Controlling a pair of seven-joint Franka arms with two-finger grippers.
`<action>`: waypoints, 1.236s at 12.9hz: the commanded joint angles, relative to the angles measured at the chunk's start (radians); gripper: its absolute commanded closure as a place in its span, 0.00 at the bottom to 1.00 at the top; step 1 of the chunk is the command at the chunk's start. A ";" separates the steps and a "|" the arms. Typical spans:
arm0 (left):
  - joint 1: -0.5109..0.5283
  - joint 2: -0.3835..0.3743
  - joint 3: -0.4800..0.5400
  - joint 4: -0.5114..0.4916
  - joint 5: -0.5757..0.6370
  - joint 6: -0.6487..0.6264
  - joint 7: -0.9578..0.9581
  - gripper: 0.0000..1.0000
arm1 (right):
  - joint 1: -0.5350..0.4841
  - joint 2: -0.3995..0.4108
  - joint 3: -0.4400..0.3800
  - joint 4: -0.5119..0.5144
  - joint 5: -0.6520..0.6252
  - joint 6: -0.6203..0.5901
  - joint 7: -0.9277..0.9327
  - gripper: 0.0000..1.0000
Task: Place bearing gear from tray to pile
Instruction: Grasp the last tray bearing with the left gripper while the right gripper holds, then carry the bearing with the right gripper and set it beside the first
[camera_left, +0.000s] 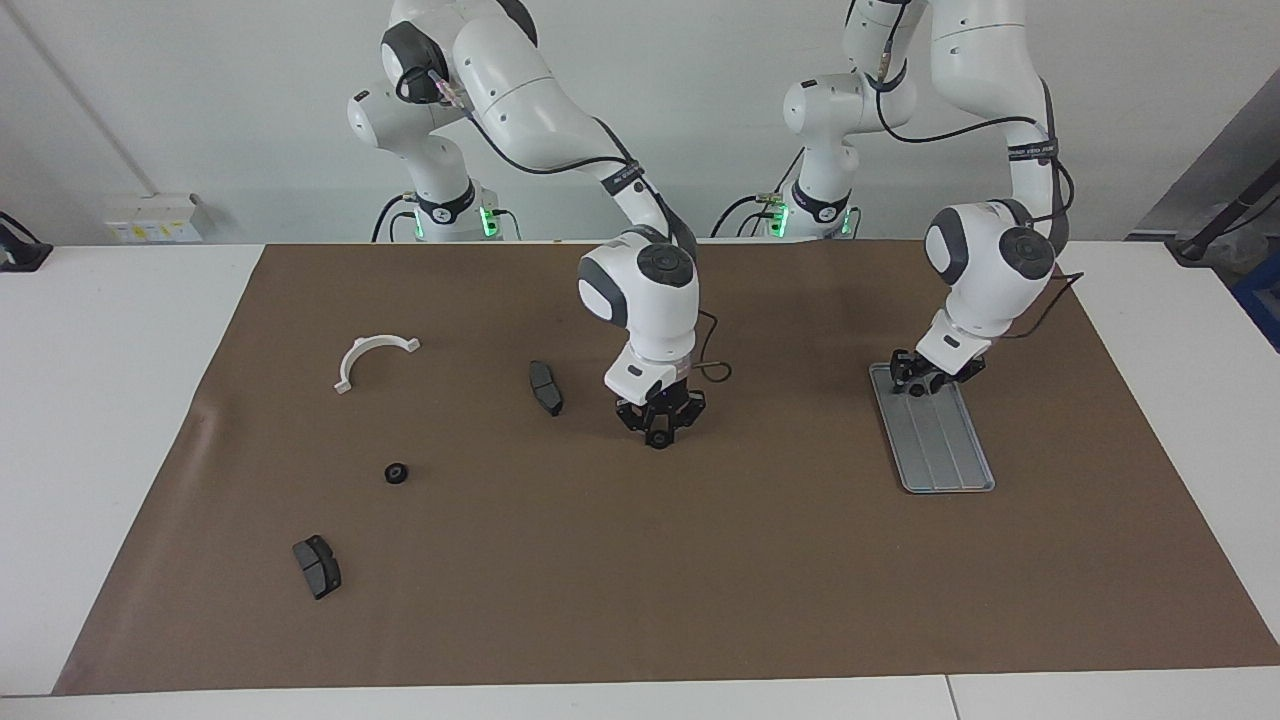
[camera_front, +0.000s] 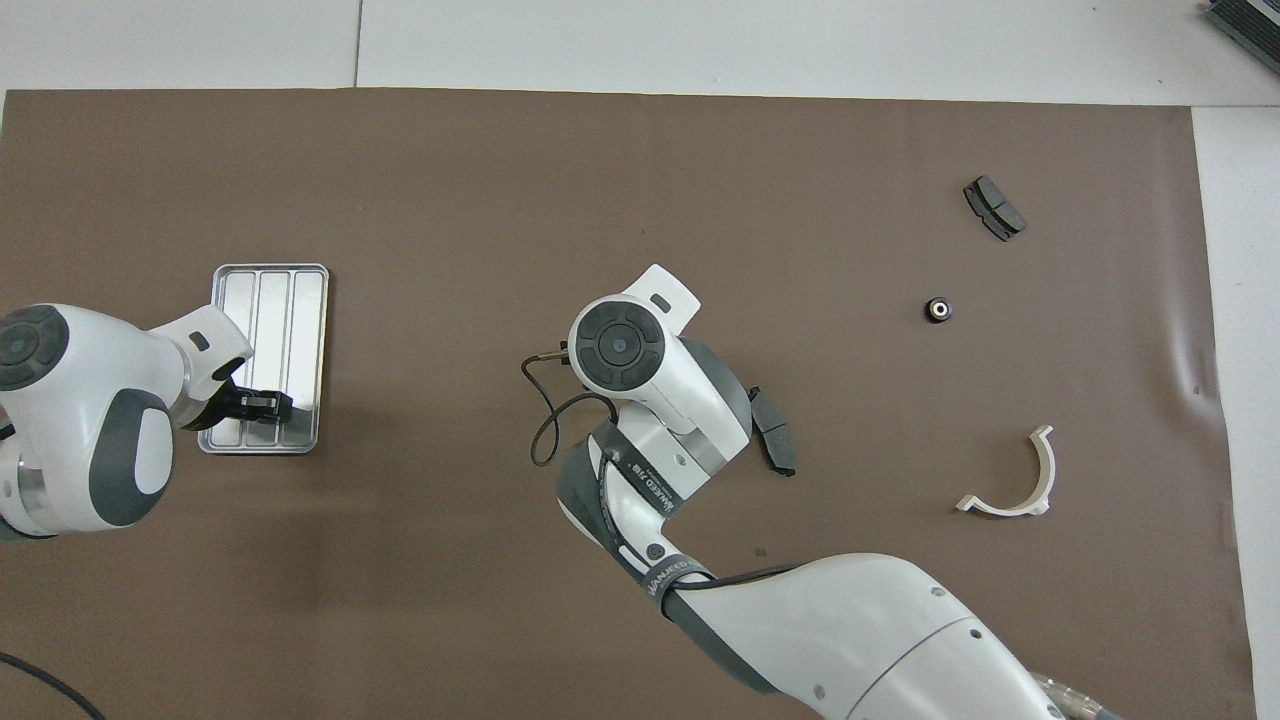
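Observation:
The silver tray (camera_left: 945, 455) lies on the brown mat toward the left arm's end of the table, and it also shows in the overhead view (camera_front: 272, 300). My left gripper (camera_left: 922, 383) is low over the tray's end nearest the robots, seen from above too (camera_front: 266, 405). A small dark round shape sits at its tips; I cannot tell whether it is a gear. One black gear (camera_left: 397, 472) lies alone toward the right arm's end (camera_front: 937, 310). My right gripper (camera_left: 658, 432) hangs just above the mat mid-table, hidden under its wrist in the overhead view.
A dark brake pad (camera_left: 546, 387) lies beside the right gripper (camera_front: 775, 430). A second pad (camera_left: 317, 566) lies farther from the robots than the gear (camera_front: 994, 207). A white half-ring (camera_left: 372, 358) lies nearer the robots than the gear (camera_front: 1010, 480).

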 joint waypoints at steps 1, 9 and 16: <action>-0.009 -0.033 0.007 -0.042 0.013 0.034 -0.042 0.50 | -0.004 -0.005 0.002 0.023 0.000 -0.033 0.003 1.00; -0.007 -0.033 0.007 -0.056 0.013 0.065 -0.051 0.66 | -0.235 -0.274 0.003 -0.081 0.059 -0.251 -0.205 1.00; -0.006 -0.031 0.007 -0.054 0.013 0.066 -0.050 0.76 | -0.468 -0.420 0.002 -0.374 0.059 -0.253 -0.570 1.00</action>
